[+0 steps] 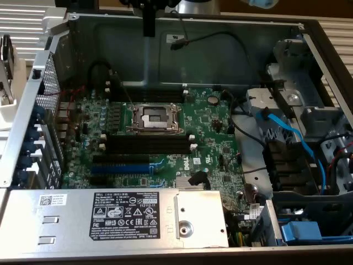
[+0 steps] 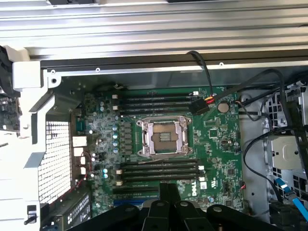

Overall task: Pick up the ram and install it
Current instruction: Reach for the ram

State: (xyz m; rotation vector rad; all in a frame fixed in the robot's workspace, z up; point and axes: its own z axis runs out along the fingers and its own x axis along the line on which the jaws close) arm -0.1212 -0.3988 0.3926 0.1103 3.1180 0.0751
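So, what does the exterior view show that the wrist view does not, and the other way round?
Exterior view: the silver power supply with its black label, lying along the motherboard's near edge.
Both: the gripper, dark, above the motherboard, the green motherboard, the processor socket, the black slots beside the socket, the coin battery and a blue cable at the exterior view's right.

DELL on the power supply label (image 1: 129, 215) and on the motherboard (image 2: 219, 144)
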